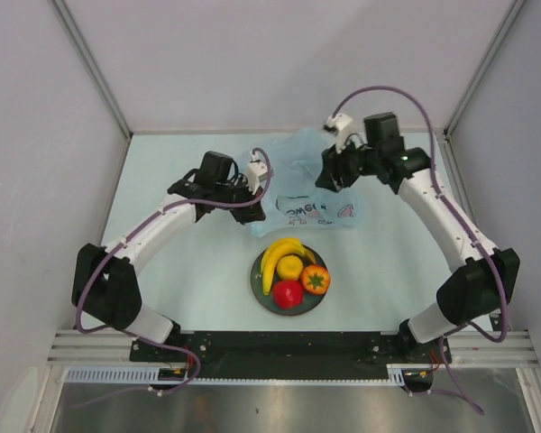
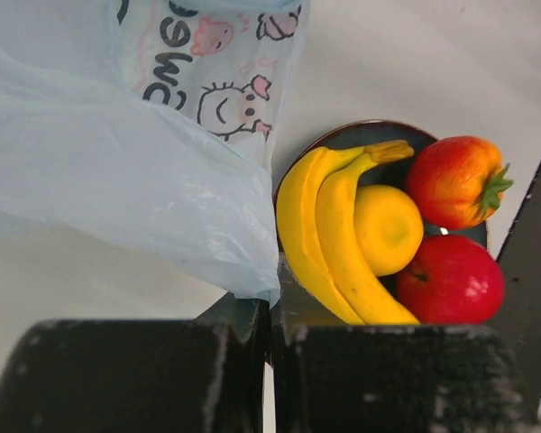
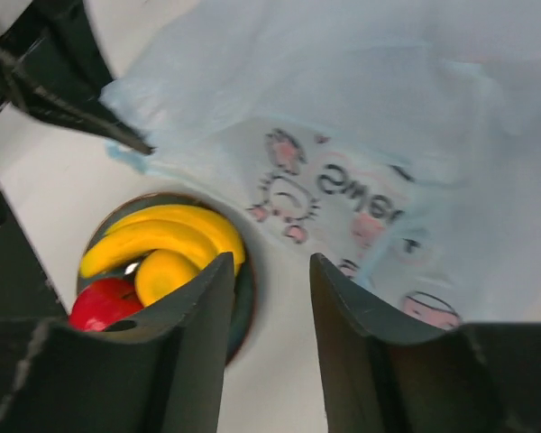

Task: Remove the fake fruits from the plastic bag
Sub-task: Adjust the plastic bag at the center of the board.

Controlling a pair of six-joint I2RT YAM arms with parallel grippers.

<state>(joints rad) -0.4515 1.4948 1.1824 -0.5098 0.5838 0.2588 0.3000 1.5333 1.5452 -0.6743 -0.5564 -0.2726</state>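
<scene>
- The plastic bag [image 3: 415, 90]: thin, crinkled, translucent light blue with a white cartoon panel. It lies limp and fairly flat, spreading away from the left fingers and passing under and ahead of the right fingers. We see no bulge in it and cannot tell whether a fruit remains inside. A dark purple ball is nowhere in view.
- The plate [image 2: 352, 133]: dark and round. It sits just beyond the left fingertips, beside the pinched bag corner, and below and to the left of the right fingers in the right wrist view. The bag's edge reaches its rim.
- The left gripper [image 2: 270, 311]: its jaws are pressed together on a corner of the bag, so this arm already has the film.
- The right gripper [image 3: 269, 266]: its jaws stand parted and empty above the bag's printed panel. We judge that the coming move turns on this. One corner is anchored on the left, and the loose film lies straight ahead of the open right fingers.
- The banana bunch [image 2: 329, 234]: glossy yellow, curved along the plate's rim on the side nearest the pinched corner.
- The red apple [image 2: 451, 280]: shiny, on the plate, touching the bananas.
- The orange fruit [image 2: 451, 180]: has a green top and lies beside the apple.
- The yellow round fruit [image 2: 388, 225]: nestled between the bananas and the other two fruits.
</scene>
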